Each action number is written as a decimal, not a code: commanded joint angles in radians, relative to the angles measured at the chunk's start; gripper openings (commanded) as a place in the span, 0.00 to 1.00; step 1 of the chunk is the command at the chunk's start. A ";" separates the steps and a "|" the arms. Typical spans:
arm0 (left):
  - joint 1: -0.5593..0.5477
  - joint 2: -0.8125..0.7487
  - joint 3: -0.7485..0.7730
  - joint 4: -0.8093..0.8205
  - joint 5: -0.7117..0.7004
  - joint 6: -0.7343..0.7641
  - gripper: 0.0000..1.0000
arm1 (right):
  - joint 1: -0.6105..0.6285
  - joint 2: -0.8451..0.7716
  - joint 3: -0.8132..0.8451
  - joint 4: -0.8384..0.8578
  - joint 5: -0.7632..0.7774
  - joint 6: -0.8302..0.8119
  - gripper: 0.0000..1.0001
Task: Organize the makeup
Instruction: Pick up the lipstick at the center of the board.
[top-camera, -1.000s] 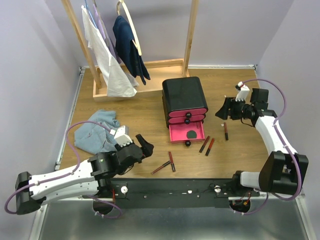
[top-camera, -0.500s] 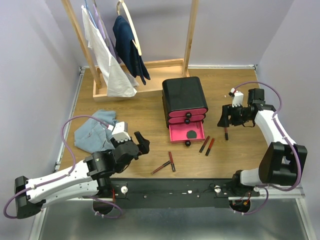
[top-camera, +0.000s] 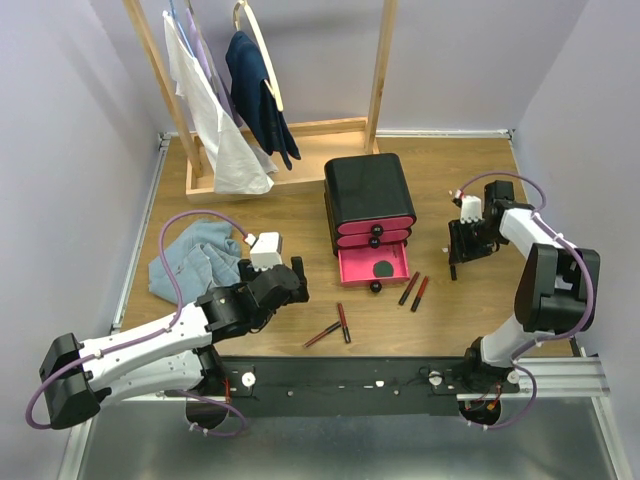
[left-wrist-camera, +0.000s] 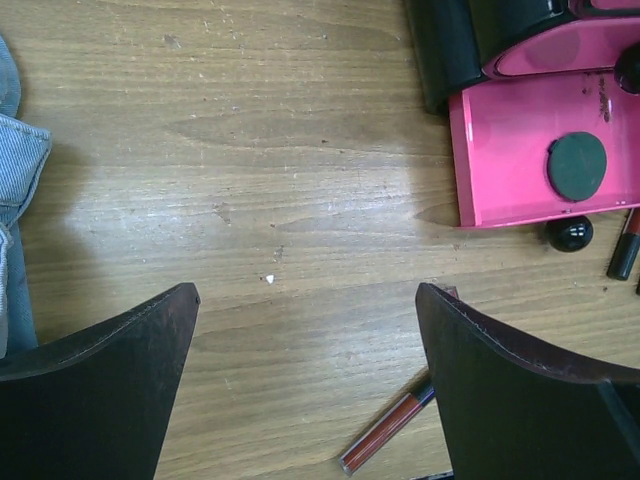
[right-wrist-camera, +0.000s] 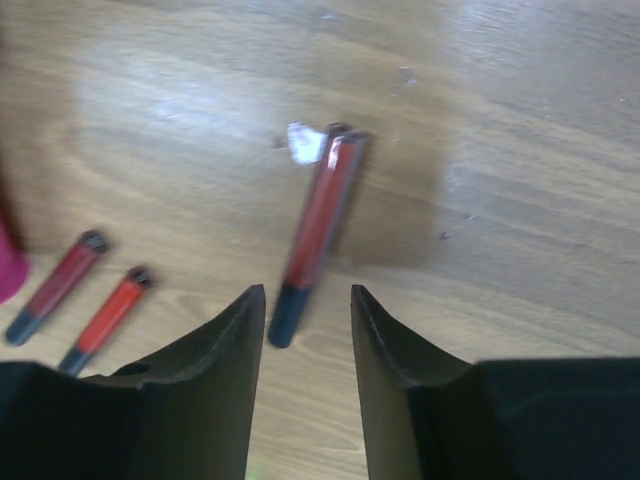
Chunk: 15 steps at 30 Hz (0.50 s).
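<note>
left end effector (left-wrist-camera: 305, 290) sits nearest you, fingers wide apart over bare wood and holding nothing. in the last second its arm has barely shifted, staying between the blue cloth (top-camera: 190, 262) and the two lip tubes (top-camera: 343, 322) lying in a v by the front edge. one of them shows at the bottom of the left wrist view, just beside the right-hand finger.

past those, a second pair of lip tubes (top-camera: 409, 288) lies side by side just off the open pink drawer (top-camera: 350, 272), where a round green compact (top-camera: 383, 268) already sits.

farther right, your right end effector (right-wrist-camera: 306, 292) has dropped from above the table to the lone lip tube (right-wrist-camera: 318, 210), and its fingers have narrowed. they are still apart, with the tube's dark cap at the mouth of the gap and not yet pinched. read that as a pick about to start. with one compact stowed and five tubes out on the wood, the sorting looks early.

the table (top-camera: 300, 215) is worn wood grain, with a white speck beside the lone tube's far end. behind the open drawer stands the black box (top-camera: 368, 188), its two upper drawers closed. at the back, a wooden rack (top-camera: 380, 80) carries a white garment and a navy one against lilac walls.
</note>
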 joint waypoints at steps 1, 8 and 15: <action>0.007 -0.014 -0.021 0.030 0.022 0.019 0.99 | -0.003 0.055 -0.024 0.064 0.084 0.009 0.43; 0.010 -0.034 -0.036 0.026 0.018 0.011 0.99 | 0.000 0.089 -0.044 0.088 0.094 0.013 0.36; 0.010 -0.036 -0.050 0.036 0.028 0.010 0.99 | 0.000 0.105 -0.072 0.108 0.135 -0.007 0.27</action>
